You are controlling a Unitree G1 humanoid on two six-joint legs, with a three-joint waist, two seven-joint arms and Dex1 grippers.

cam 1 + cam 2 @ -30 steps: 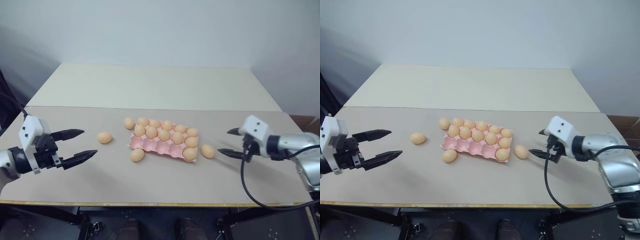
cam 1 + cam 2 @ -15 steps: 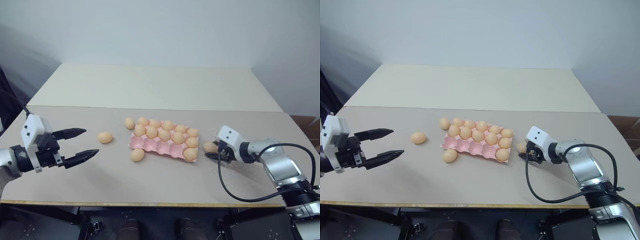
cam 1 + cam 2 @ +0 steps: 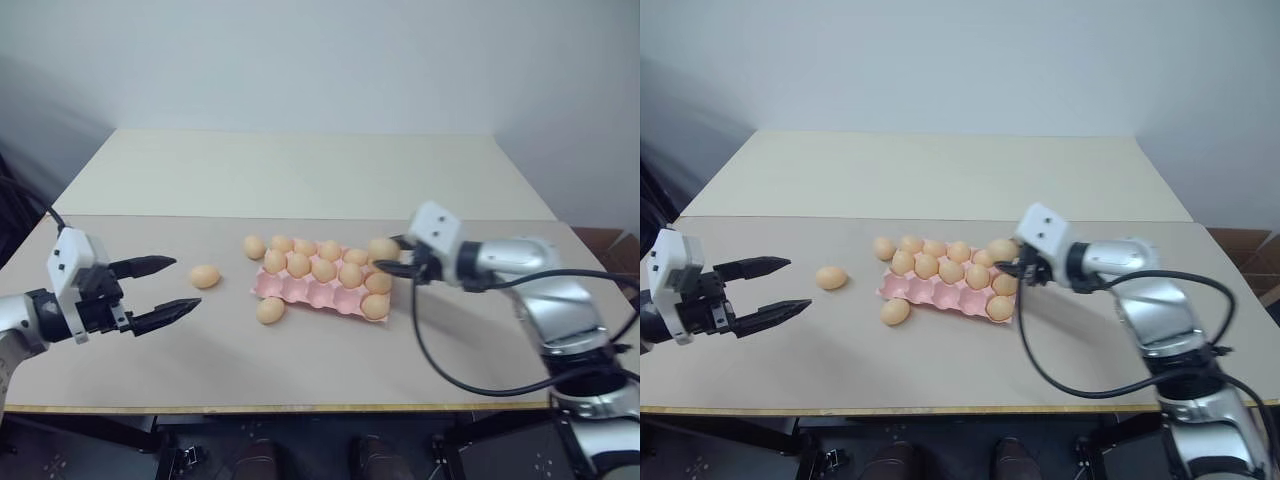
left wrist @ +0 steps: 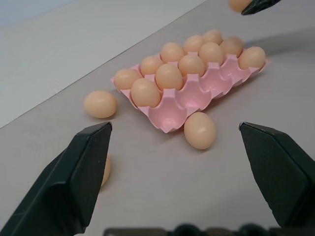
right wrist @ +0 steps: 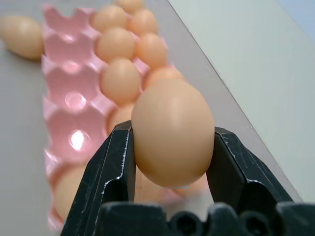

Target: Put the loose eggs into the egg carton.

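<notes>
The pink egg carton [image 3: 312, 292] lies mid-table, with eggs in its back cups and several front cups bare. My right gripper [image 3: 386, 259] is shut on one tan egg [image 5: 172, 118], held just above the carton's right end. Three loose eggs rest on the table: one left of the carton [image 3: 205, 276], one at its front left [image 3: 270, 310], one at its back left corner [image 3: 254, 246]. My left gripper [image 3: 185, 282] hovers open and empty, left of the leftmost egg.
The table has a beige near half [image 3: 330, 360] and a cream far half [image 3: 300, 170] against a white wall. A black cable [image 3: 425, 345] loops from my right arm above the table's right front. The front edge runs well below my grippers.
My right gripper shut on the egg lying right of the carton, lifted it and carried it left over the carton's right end. The left gripper stayed where it was.
</notes>
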